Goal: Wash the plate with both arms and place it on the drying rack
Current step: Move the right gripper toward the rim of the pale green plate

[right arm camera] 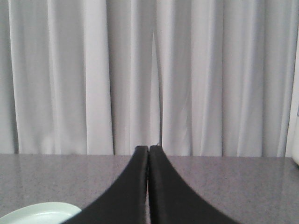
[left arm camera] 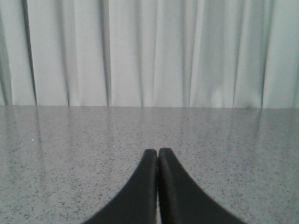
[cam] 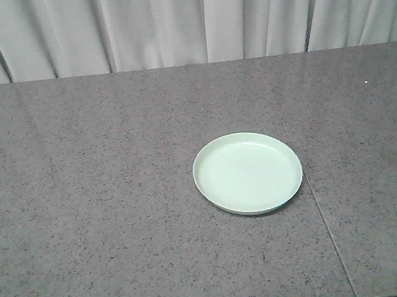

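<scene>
The pale mint-green plate [cam: 248,173] lies flat on the grey speckled counter [cam: 89,205], right of centre in the front view, with nothing touching it. Neither arm shows in that view. In the left wrist view my left gripper [left arm camera: 158,151] is shut, its black fingers pressed together with nothing between them, over bare counter. My right gripper [right arm camera: 148,149] is likewise shut and empty; a sliver of the plate [right arm camera: 39,213] shows at the lower left of its view, to the left of the fingers. The drying rack is out of view.
A white pleated curtain [cam: 183,20] hangs behind the counter's far edge. A thin seam [cam: 323,220] runs through the counter just right of the plate. A pale object's edge [right arm camera: 295,149] shows at the far right of the right wrist view.
</scene>
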Available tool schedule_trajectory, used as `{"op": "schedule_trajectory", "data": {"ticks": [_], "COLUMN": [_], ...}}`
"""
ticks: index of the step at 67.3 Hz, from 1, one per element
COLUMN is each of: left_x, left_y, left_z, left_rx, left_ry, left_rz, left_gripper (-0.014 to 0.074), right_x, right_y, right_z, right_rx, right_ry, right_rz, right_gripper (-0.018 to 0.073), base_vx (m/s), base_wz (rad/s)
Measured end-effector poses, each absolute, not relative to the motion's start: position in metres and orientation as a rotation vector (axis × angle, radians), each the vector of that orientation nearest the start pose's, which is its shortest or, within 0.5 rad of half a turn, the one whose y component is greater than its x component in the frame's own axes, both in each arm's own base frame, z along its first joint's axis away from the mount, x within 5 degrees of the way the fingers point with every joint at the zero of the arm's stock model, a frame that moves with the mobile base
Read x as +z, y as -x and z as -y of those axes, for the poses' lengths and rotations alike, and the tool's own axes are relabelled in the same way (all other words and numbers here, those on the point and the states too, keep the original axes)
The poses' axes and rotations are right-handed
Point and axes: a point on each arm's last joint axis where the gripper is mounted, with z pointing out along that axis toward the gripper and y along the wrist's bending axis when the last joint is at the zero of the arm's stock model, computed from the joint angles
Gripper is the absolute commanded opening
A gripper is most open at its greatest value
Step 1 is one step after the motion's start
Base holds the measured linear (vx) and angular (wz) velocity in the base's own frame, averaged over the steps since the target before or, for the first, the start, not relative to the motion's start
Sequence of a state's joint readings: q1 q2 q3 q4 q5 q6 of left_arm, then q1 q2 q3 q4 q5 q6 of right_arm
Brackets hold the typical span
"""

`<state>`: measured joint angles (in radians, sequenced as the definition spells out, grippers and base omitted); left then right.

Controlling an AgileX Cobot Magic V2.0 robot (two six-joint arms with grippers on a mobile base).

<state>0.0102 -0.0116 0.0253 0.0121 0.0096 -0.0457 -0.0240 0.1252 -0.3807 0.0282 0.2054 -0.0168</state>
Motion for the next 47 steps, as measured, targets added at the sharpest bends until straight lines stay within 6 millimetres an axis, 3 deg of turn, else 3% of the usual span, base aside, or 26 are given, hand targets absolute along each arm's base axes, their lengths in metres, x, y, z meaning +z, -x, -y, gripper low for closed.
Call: {"op": "schedule_trajectory", "data": {"ticks": [13, 31, 39, 47], "left_x": [0.204, 0.204, 0.204, 0.204], "left_y": [-0.056, -0.056, -0.056, -0.056], "left_z": [-0.001, -0.001, -0.001, -0.001], "left_rx": [-0.019, -0.019, -0.019, -0.019], "left_ry": [0.033, 0.033, 0.033, 0.033], "left_rz": [-1.507, -1.507, -1.507, -1.507], "left_gripper": [-0.0006, -0.0006, -0.0006, -0.0006], "right_x": [0.342, 0.339, 0.333, 0.325], "right_y": [-0.06, -0.101, -0.119, -0.137], "right_z": [0.0, 0.0, -0.002, -0.006], "right_rx": [-0.006, 0.009, 0.017, 0.069], "right_ry": [-0.015, 0.007, 0.065, 0.116], "right_rz": [-1.674, -2.14, -2.261, -2.329], "right_gripper": [-0.0004, 0.0029, 0.0118, 0.0299], "base_vx": [0.0, 0.0, 0.0, 0.0], "base_wz": [0.0, 0.0, 0.0, 0.0]}}
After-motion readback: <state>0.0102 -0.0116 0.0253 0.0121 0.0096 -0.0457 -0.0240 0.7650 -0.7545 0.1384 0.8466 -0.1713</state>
